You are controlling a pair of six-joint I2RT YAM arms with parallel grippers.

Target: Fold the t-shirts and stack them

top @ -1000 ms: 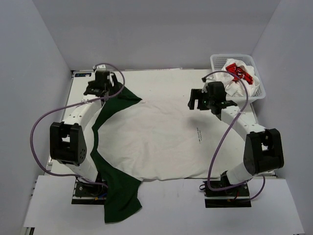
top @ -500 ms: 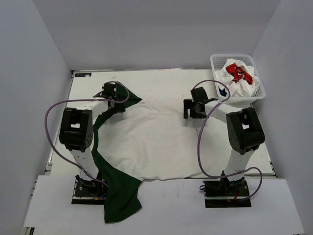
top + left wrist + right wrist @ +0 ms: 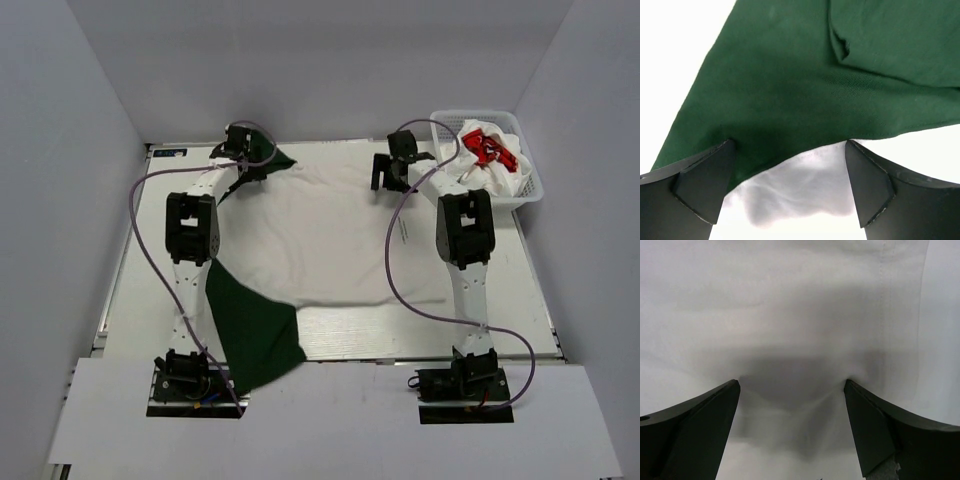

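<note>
A white t-shirt (image 3: 320, 240) with dark green sleeves lies spread on the table. One green sleeve (image 3: 272, 157) is at the far left. The other green sleeve (image 3: 255, 335) hangs over the near edge. My left gripper (image 3: 248, 168) is open at the shirt's far left corner, and its fingertips (image 3: 705, 185) press down on green sleeve and white cloth (image 3: 790, 190). My right gripper (image 3: 388, 178) is open at the far right corner, with its fingertips (image 3: 875, 430) pressing into white cloth (image 3: 790, 315) near a seam. Nothing is pinched between either pair of jaws.
A white mesh basket (image 3: 437, 125) stands at the far right corner and holds crumpled white t-shirts, one with red print (image 3: 487, 148). Both arms are stretched out to the back of the table (image 3: 500, 300). Grey walls close in the back and both sides.
Both arms have reached from mid-table to the far edge. The shirt slid back with them, and its near green sleeve came partly up onto the table.
</note>
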